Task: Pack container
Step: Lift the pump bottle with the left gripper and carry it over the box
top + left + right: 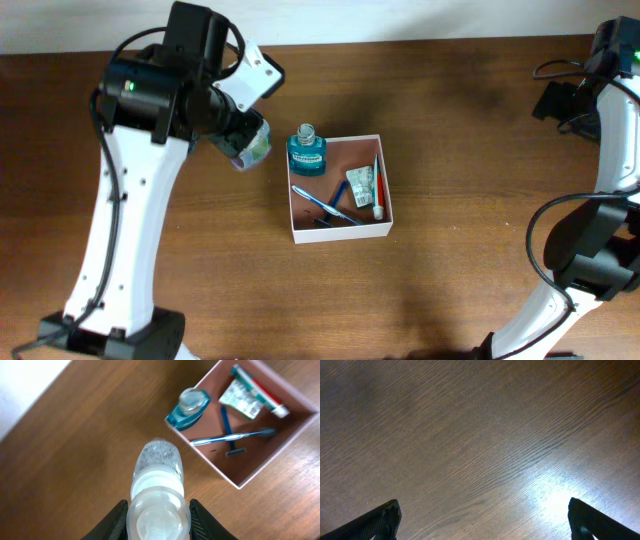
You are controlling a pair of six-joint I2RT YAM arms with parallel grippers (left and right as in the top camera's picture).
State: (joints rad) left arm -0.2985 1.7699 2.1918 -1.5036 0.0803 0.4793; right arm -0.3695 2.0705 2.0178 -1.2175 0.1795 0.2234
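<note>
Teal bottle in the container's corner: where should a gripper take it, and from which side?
Probably by its clear cap, from straight above. The teal bottle stands upright against two walls of the container, so its flanks are hemmed in; only the top stands free.

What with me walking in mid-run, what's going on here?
The left tool grips a clear plastic bottle above the wooden table, beside the shallow white-walled square box, not yet in it. The box holds a blue-and-white toothbrush, a dark blue razor, a toothpaste tube and a green-printed sachet, with a teal bottle at its corner. The right tool hangs open at the far right, holding nothing.
</note>
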